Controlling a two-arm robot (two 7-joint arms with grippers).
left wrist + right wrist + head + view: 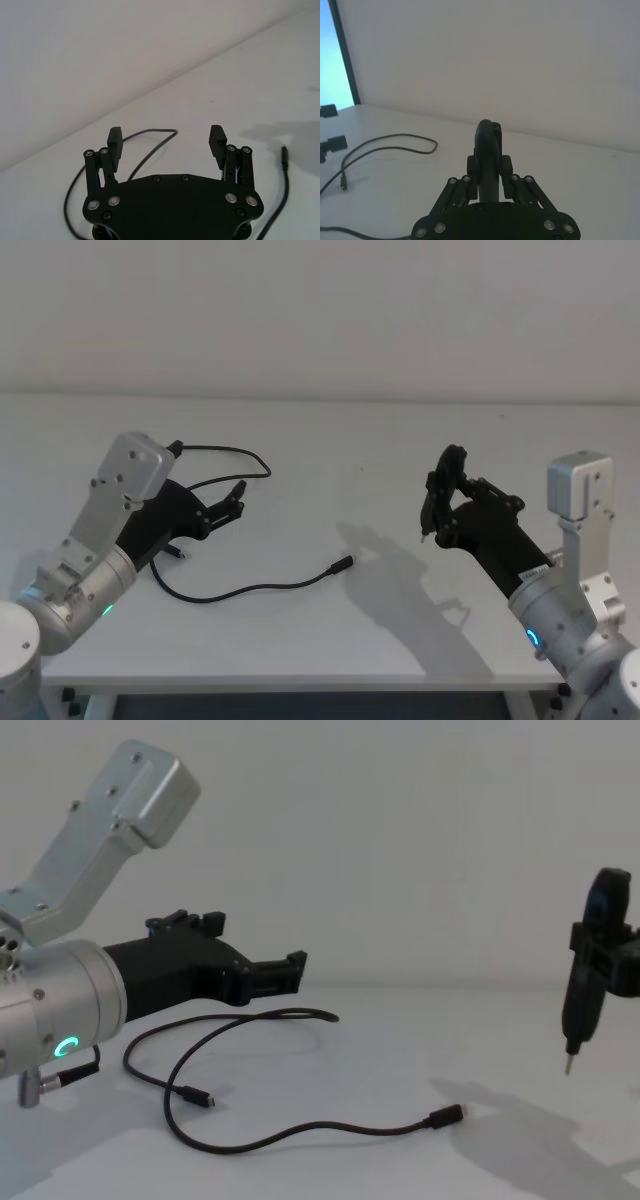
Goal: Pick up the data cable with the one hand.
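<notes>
The data cable (262, 587) is a thin black cord lying loose on the white table (330, 440). One plug (343, 564) lies mid-table, and a far loop (255, 457) curves back toward my left arm. My left gripper (238, 497), black on a silver wrist with a green ring (66, 1047), hovers open above that loop with nothing between its fingers. The left wrist view has the cable (156, 131) passing just beyond the left gripper (166, 132). From the chest, the left gripper (296, 968) hangs clear above the cable (300, 1130). My right gripper (447, 495) is raised at the right.
The right gripper (490, 167) is shut on a slim black pointed tool (579, 1005), tip down and well above the table. The table's front edge (300, 680) is close to the cable's near curve. A dark frame (344, 55) stands beyond the table's left side.
</notes>
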